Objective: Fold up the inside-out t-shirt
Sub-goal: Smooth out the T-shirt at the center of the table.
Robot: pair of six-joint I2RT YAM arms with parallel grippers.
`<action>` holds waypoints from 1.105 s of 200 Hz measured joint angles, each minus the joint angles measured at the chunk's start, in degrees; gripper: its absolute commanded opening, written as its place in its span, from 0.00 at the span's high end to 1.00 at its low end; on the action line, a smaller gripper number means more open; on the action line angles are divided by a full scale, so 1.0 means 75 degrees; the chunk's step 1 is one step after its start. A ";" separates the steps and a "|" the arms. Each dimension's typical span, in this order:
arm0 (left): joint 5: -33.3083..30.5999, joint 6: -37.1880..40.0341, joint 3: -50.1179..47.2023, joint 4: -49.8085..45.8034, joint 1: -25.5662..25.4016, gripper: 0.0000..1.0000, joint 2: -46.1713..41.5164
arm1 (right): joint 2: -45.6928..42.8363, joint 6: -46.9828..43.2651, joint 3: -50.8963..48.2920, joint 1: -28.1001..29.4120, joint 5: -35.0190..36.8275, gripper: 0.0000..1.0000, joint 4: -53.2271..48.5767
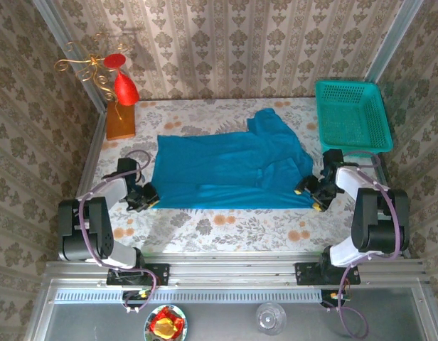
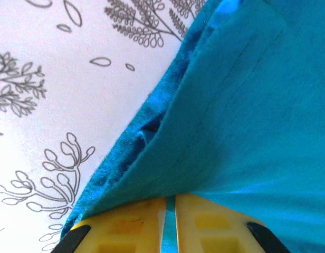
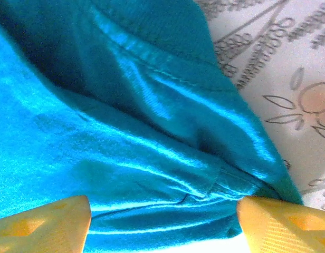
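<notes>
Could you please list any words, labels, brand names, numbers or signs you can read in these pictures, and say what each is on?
There is no readable text.
The t-shirt is plain teal, with no print or tag showing.
The green basket, the table cover and the wallpaper carry only patterns, no lettering.

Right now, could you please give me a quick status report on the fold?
Left gripper shut on t-shirt, near corner. Right gripper open, cloth between its fingers. Basket stands apart, nothing in the way.
</notes>
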 measured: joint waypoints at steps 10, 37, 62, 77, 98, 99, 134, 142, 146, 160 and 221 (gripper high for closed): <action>0.0035 -0.0052 -0.0087 0.0026 0.0000 0.84 -0.0102 | -0.0114 0.0006 -0.0076 -0.0006 0.0058 0.26 -0.0006; -0.0006 -0.0117 -0.0219 -0.0286 -0.0015 0.83 -0.0501 | -0.0589 -0.0003 -0.0169 0.0003 0.0256 0.27 -0.0364; -0.0143 -0.0111 -0.0044 -0.0807 -0.0370 0.83 -0.0970 | -0.1411 0.0000 -0.0108 0.0224 0.0245 0.28 -0.0612; -0.0192 -0.0108 0.0396 -0.1061 -0.0851 0.83 -0.0953 | -0.1652 0.0029 0.0076 0.0551 0.0032 0.28 -0.0603; -0.0195 -0.0105 0.1102 -0.1122 -0.1495 0.86 -0.0580 | -0.1425 0.0117 0.0522 0.1274 -0.0417 0.30 -0.0484; -0.0195 -0.0105 0.1122 -0.1122 -0.1515 0.86 -0.0557 | -0.1399 0.0117 0.0536 0.1306 -0.0434 0.30 -0.0478; -0.0198 -0.0108 0.1923 -0.0988 -0.2264 0.88 0.0737 | -0.0038 0.0265 0.1370 0.2547 -0.1128 0.32 0.0154; -0.0198 -0.0105 0.2081 -0.0976 -0.2363 0.88 0.1043 | 0.0274 0.0318 0.1542 0.2789 -0.1224 0.33 0.0274; -0.0201 -0.0105 0.2148 -0.0970 -0.2390 0.89 0.1169 | 0.0446 0.0344 0.1635 0.2908 -0.1271 0.34 0.0356; -0.0245 -0.0073 0.2428 -0.0947 -0.2445 0.89 0.1588 | 0.0930 0.0388 0.1915 0.3226 -0.1419 0.34 0.0568; -0.0542 0.0213 0.3098 -0.0772 -0.2430 0.90 0.2652 | 0.2232 0.0574 0.2736 0.3669 -0.1792 0.35 0.1177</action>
